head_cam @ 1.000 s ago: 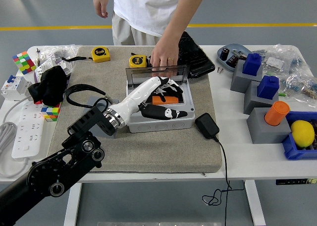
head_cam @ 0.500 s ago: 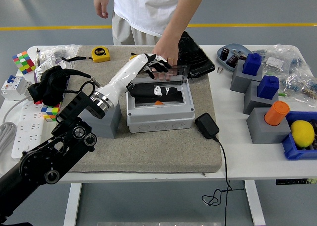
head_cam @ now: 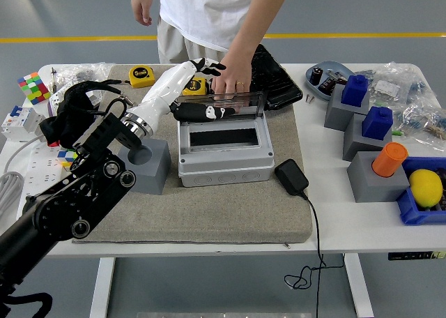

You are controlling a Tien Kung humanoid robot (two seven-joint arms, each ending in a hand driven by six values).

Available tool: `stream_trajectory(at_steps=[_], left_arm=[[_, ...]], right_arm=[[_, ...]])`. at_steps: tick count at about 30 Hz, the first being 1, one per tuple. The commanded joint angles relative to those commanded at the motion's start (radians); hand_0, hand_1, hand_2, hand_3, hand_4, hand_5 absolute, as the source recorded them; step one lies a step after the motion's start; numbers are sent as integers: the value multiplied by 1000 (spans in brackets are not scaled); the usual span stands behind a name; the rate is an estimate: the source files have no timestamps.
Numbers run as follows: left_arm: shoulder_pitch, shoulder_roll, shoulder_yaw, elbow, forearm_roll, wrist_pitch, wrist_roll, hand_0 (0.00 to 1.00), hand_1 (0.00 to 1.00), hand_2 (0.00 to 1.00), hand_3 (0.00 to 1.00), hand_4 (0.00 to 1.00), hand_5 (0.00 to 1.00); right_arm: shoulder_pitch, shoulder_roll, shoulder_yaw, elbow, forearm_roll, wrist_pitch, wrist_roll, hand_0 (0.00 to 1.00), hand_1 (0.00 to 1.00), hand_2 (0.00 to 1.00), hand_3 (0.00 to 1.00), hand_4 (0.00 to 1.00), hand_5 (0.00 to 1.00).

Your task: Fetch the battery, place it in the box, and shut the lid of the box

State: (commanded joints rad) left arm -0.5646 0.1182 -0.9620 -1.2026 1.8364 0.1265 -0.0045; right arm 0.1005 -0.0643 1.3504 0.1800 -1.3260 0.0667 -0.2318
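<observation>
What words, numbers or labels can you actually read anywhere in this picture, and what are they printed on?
None reads clearly.
Left yellow tape measure: round dark label, print too small.
Second yellow tape measure: mostly hidden behind the left hand, label unreadable.
White power strip: markings too blurred.
Grey box: no print visible.

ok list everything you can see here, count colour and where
box: 1, grey, mat centre, clear lid raised
tape measures: 2, yellow, mat's far edge
holder blocks: 4, grey, three right, one left of box
charger: 1, black, right of box
lemon: 1, yellow, blue bin far right
cubes: 2, multicoloured, far left
power strip: 1, white, left edge
person's hand: on lid's far edge
left hand: white and black, open, at lid's left end
</observation>
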Motion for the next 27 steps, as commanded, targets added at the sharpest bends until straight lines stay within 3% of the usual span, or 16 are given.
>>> stream_trajectory(at_steps=[2, 3, 7, 8, 9, 20, 27], left_arm=[[-6, 5, 12, 9, 18, -23, 23, 828, 810, 750, 770, 998, 415], [-8, 6, 16, 10, 25, -37, 35, 768, 787, 735, 759, 998, 423], [-7, 17, 20, -10, 33, -71, 62, 768, 787, 735, 759, 998, 423], [-7, 18, 19, -15, 34, -74, 65, 768, 787, 735, 759, 998, 423], [-5, 21, 18, -26, 35, -77, 71, 699, 736, 714, 750, 998, 427], [25, 45, 40, -124, 13, -96, 107, 667, 701, 692, 737, 998, 428], [49, 64, 59, -191, -12, -117, 138, 594, 668, 672, 721, 998, 447]], right_arm=[[1, -1, -1, 0, -2, 0, 0, 609, 656, 679, 584, 980, 556], [2, -1, -1, 0, -1, 0, 0, 609, 656, 679, 583, 980, 557], [0, 1, 3, 0, 0, -1, 2, 609, 656, 679, 583, 980, 557], [0, 1, 3, 0, 1, 0, 2, 609, 656, 679, 583, 980, 557], [-1, 1, 5, 0, -1, 0, 1, 609, 656, 679, 583, 980, 557], [-3, -1, 5, 0, -14, 3, 0, 609, 656, 680, 584, 981, 558], [-5, -1, 6, 0, -21, 4, 0, 609, 657, 679, 585, 983, 556]])
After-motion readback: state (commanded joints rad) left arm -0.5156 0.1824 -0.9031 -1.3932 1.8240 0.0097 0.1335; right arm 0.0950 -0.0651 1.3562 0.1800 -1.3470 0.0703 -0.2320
